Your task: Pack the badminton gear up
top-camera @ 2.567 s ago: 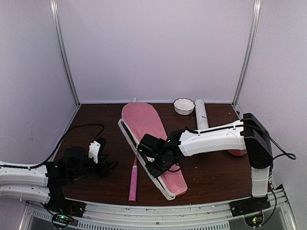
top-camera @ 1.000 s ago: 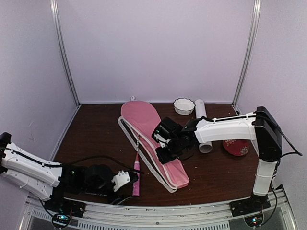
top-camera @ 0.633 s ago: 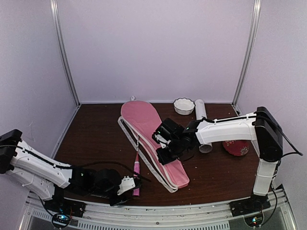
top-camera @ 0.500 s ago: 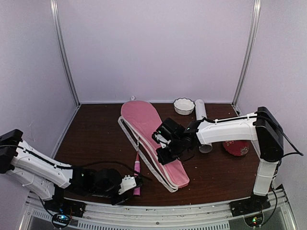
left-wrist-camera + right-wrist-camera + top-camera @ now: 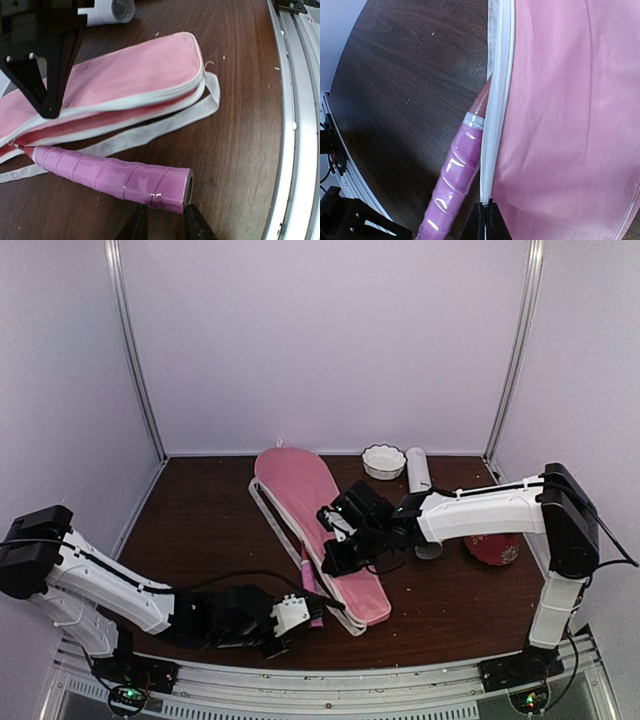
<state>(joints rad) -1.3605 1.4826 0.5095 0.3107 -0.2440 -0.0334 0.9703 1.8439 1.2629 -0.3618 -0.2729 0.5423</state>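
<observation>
Racket handle [image 5: 115,175] poking from pink cover [image 5: 125,75], left end effector [image 5: 164,221] closing on it, right end effector [image 5: 485,217] pinching cover edge, tube [image 5: 417,470] unpacked.

Quick count of what's on the desk [image 5: 200,510]: one pink racket cover [image 5: 300,495], one racket [image 5: 309,590] that I can see (pink handle), one white tube [image 5: 417,468], one little white bowl [image 5: 383,461] and one red dish [image 5: 497,548]. Two robot arms: left arm [image 5: 100,585] and right arm [image 5: 480,515].
</observation>
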